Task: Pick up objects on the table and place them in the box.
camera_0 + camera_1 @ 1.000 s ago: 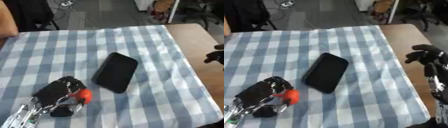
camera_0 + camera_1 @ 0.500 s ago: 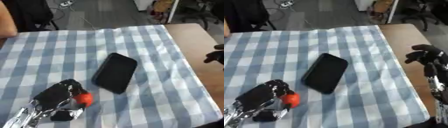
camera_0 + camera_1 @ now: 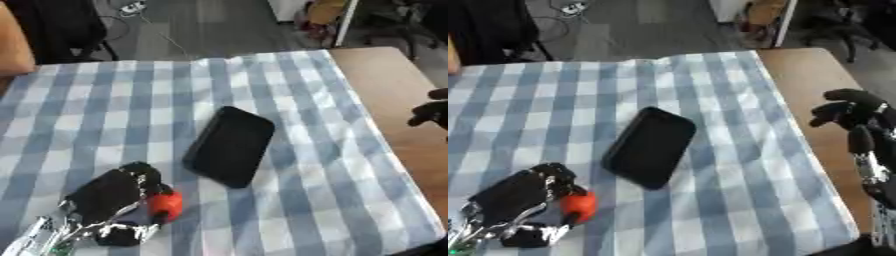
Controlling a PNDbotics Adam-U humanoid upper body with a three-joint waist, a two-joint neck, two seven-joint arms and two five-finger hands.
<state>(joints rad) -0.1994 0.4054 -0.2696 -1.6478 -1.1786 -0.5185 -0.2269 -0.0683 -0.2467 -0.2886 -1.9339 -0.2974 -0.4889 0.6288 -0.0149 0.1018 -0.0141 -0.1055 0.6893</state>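
Orange-red object [image 3: 165, 204] gripped by left hand [image 3: 109, 200], unmarked black tray [image 3: 230, 145] alongside, right hand [image 3: 852, 112] open, empty.

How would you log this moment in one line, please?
left hand: shut on orange object | tray: on cloth | right hand: idle, open

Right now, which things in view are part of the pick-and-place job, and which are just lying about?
Job things:
- black tray, flat on the checked cloth
- small orange-red object, left hand curled around it
- right hand, idle over the bare wood

Just lying about:
- checked tablecloth
- wooden tabletop
- chair behind the table

No box shows.
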